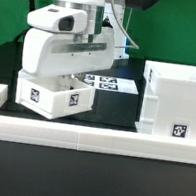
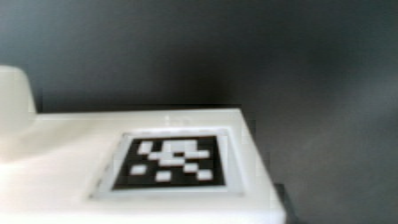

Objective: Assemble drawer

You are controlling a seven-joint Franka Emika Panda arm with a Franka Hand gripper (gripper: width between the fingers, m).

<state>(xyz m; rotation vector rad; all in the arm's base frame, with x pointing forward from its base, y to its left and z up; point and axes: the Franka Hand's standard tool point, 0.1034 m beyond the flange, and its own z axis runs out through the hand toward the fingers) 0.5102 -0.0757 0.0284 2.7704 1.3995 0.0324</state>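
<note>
A small white drawer tray [image 1: 52,97] with black-and-white tags on its sides sits at the exterior view's left, just behind the white border wall. My gripper [image 1: 77,77] is right down on its top edge, and its fingertips are hidden by the hand and the tray. It looks shut on the tray's wall. The wrist view is filled only at its lower left by a tagged white face of that tray [image 2: 175,160] very close up, and no fingers show there. The tall boxy drawer housing [image 1: 176,102] stands open-topped at the exterior view's right.
The marker board [image 1: 114,85] lies flat on the black mat between the tray and the housing. The low white border wall [image 1: 91,135] runs along the front and up the left side. A green backdrop stands behind.
</note>
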